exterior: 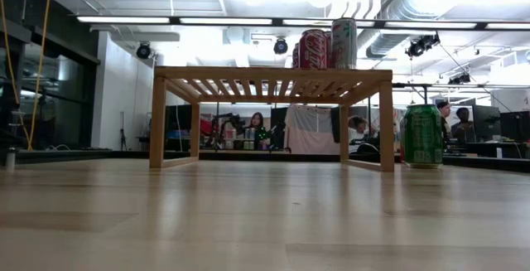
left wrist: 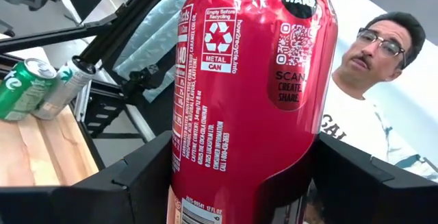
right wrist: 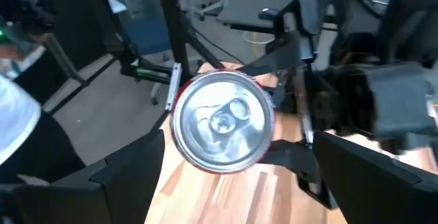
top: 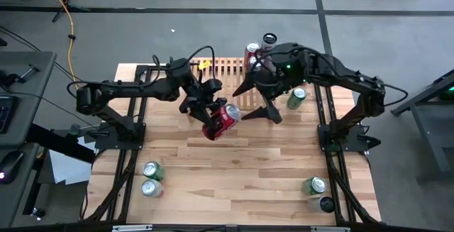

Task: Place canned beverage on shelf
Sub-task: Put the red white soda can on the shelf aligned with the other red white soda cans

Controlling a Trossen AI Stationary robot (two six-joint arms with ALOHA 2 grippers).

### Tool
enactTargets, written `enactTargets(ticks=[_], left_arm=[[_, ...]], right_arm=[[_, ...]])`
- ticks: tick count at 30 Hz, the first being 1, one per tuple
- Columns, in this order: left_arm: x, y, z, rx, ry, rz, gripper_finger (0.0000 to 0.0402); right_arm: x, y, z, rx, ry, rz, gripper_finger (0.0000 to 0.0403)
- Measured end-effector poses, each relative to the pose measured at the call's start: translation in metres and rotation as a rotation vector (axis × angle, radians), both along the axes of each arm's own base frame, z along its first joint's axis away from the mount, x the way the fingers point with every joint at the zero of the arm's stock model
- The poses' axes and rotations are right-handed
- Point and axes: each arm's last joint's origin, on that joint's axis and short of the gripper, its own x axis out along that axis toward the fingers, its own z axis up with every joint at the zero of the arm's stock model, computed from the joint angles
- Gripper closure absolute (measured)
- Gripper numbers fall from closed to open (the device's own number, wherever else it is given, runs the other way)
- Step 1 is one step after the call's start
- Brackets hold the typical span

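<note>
I am seeing the red can [top: 221, 120] being held above the table [top: 241, 175], tilted, in front of the shelf [top: 225, 67], with the left gripper [top: 211, 111] clamping its sides. The right gripper [top: 257, 111] is hovering just beside it with its fingers spread wide, its camera facing the can's silver top [right wrist: 222, 122]. Two cans [exterior: 329, 44] are standing on the shelf's right end, a green can [top: 296, 98] is standing beside the shelf, and further cans [top: 151, 177] are standing near the table's front corners.

red can [left wrist: 250, 94] (STAR WARS, METAL CAN)
</note>
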Motion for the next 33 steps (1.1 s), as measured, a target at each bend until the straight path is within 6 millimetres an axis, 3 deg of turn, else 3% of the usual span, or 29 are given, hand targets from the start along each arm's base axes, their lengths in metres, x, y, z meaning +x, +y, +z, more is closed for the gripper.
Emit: enactTargets(ticks=[14, 33], left_arm=[[0.0, 0.0, 0.0, -0.007, 0.008, 0.006, 0.0125], [0.0, 0.006, 0.0, -0.015, 0.014, 0.043, 0.0125]], right_arm=[[0.031, 0.009, -0.019, 0.036, 0.017, 0.125, 0.0046], [0.045, 0.01, -0.03, 0.044, 0.041, 0.127, 0.0054]])
